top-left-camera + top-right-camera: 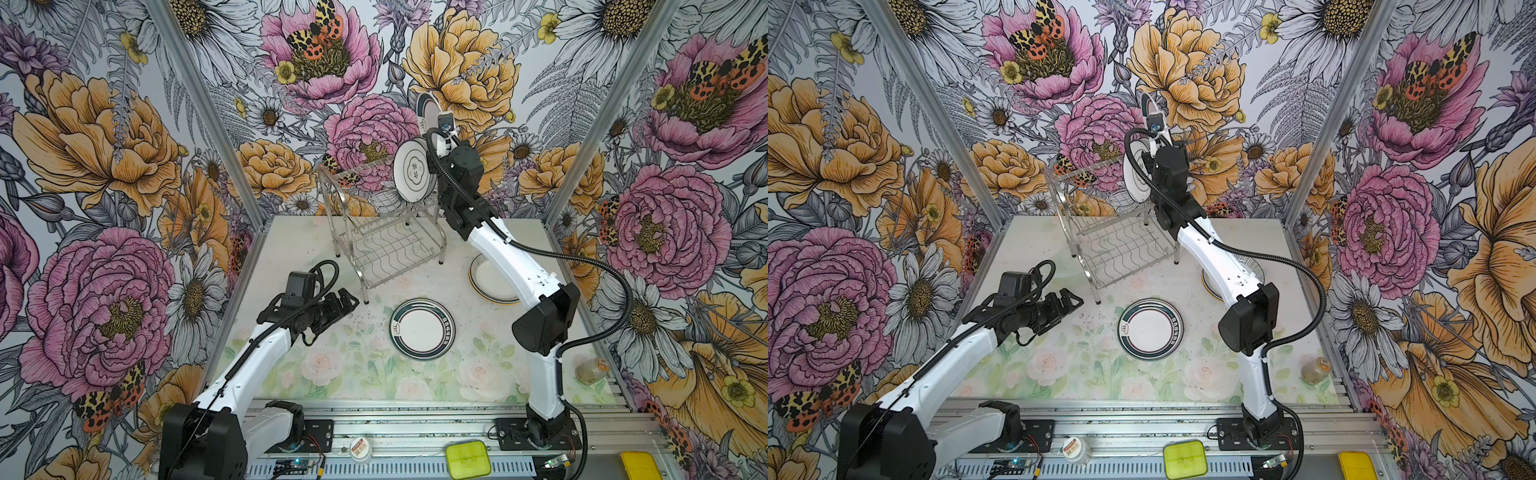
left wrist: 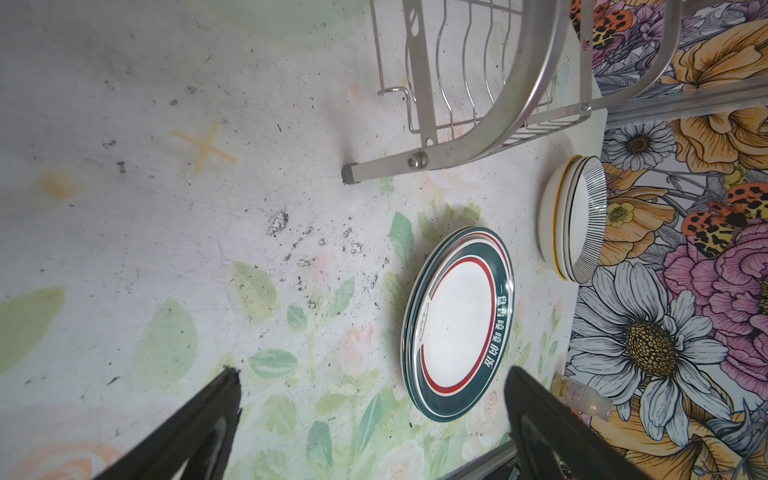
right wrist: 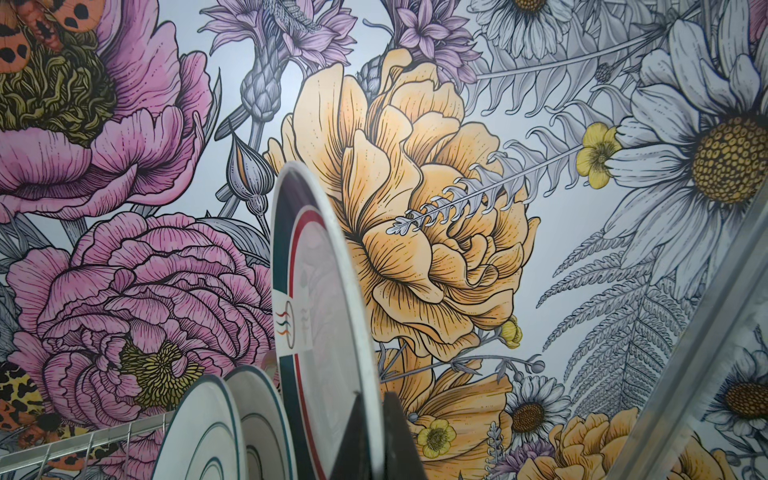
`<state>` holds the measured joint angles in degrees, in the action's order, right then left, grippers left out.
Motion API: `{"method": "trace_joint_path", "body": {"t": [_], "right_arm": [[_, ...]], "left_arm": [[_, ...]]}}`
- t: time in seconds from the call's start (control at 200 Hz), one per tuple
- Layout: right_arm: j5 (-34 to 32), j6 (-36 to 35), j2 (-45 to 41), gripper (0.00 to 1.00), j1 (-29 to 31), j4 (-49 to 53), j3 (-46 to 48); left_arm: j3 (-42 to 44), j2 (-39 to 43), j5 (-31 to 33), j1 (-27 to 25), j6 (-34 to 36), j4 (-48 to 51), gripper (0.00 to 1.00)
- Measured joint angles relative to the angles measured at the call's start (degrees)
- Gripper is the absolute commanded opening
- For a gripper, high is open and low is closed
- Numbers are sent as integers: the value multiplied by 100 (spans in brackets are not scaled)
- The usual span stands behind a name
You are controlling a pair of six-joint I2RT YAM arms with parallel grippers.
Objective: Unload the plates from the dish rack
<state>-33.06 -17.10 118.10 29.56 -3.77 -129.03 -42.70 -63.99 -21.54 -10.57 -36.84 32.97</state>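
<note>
The right tool (image 1: 445,124) was found clenched on the rim of a teal-and-red-banded plate (image 1: 427,106), which it held on edge above the dish rack (image 1: 382,237) in the upper centre of both top views. The right wrist view showed the fingers (image 3: 401,440) pinching that rim from either side, with the plate upright before the flowered wall. A cloud-emblem plate (image 1: 413,170) stood on edge in the rack's upper tier, directly below the held plate. In the right wrist view two rack plates (image 3: 199,428) stood side by side at the lower left of the frame. The left tool (image 1: 349,302) was released, its jaws wide apart and gripping nothing. It hovered over the desk (image 1: 332,365) left of centre, near the rack's front leg. A teal-banded stack (image 1: 422,328) lay flat on the desk at centre. A striped-rim stack (image 1: 486,278) lay to its upper right, partly hidden by the right arm. A small bottle (image 1: 592,370) lay at the desk's right edge.
</note>
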Motion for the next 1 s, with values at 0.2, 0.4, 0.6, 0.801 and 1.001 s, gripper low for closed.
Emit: {"method": "trace_joint_path", "body": {"t": [0.2,0.4,0.6,0.801,1.001], "right_arm": [[0,-2,-140,0,0,-57,136],[-125,-103,-328,0,-2,-208,212],[-295,-236,-433,0,-76,-262,216],[-321,-243,-671,0,-103,-258,555],[-339,-179,-1261,0,-103,-225,1274]], "left_arm": [[-2,0,0,0,0,2,99],[-2,2,0,0,0,2,98],[0,28,0,0,0,0,99],[0,76,0,-2,-2,0,99],[0,168,2,-57,-2,0,99]]}}
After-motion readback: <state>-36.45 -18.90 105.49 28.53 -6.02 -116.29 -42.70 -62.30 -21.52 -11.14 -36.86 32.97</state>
